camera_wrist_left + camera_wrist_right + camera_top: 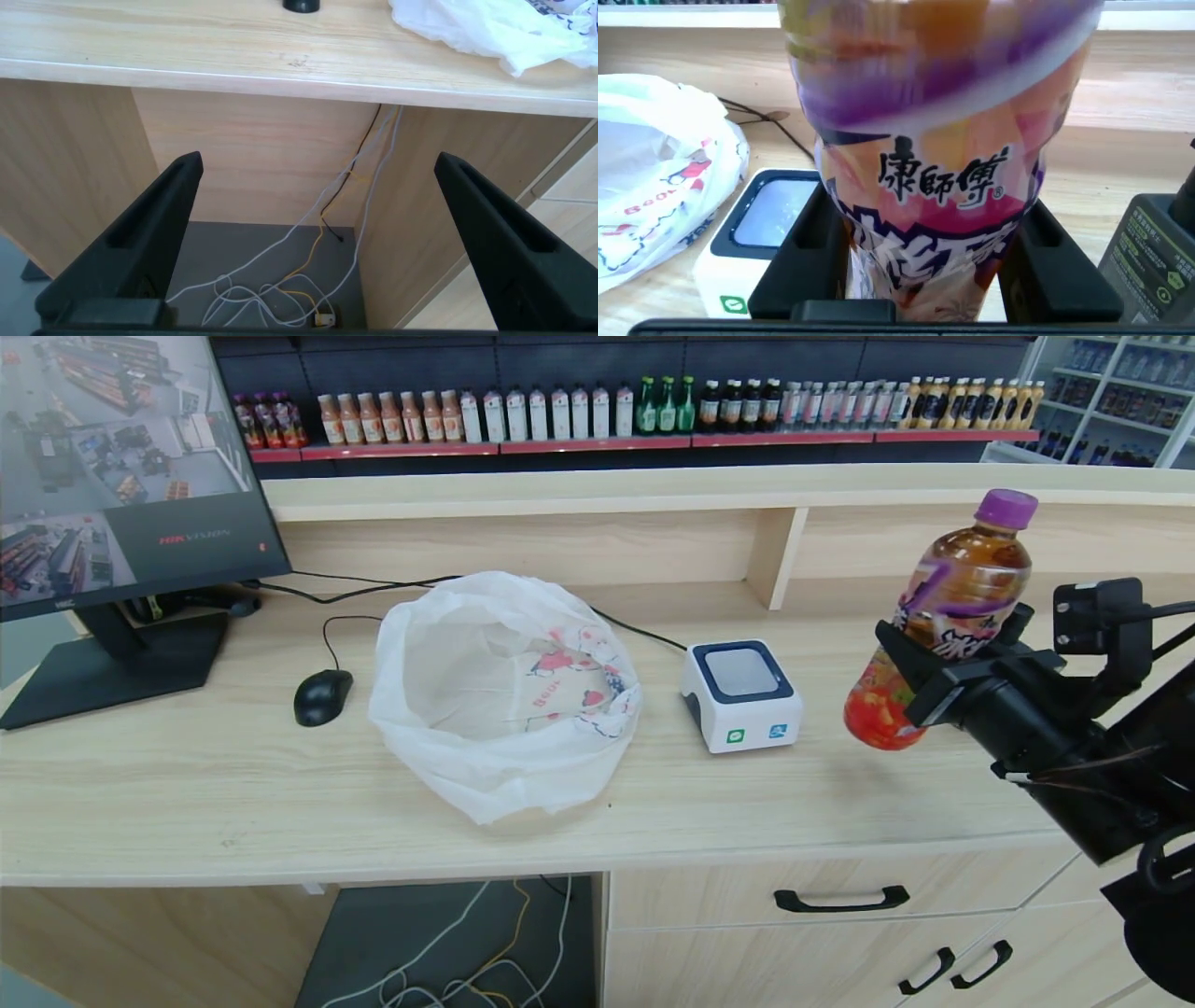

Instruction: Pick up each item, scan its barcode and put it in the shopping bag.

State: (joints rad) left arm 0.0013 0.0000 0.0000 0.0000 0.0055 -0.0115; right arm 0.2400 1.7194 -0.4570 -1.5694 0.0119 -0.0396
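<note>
the right gripper has the bottle clamped around its middle, a black finger pressed against each side of the label. the bottle is up in the air, off the counter, over its right end. it leans, with the purple cap higher and farther right than the reddish base. from the right wrist view the bottle sits between the gripper's fingers, with the scanner just beyond it on the wood. the white scanner stands on the counter between the bottle and the shopping bag, near both but touching neither. the white bag sits mid-counter, mouth open and slumped wide. left of the bag lies a black mouse, and a monitor stands at the far left. the left gripper hangs low in front of the counter's edge, fingers spread wide on nothing, facing the opening under the counter where loose cables trail down.
</note>
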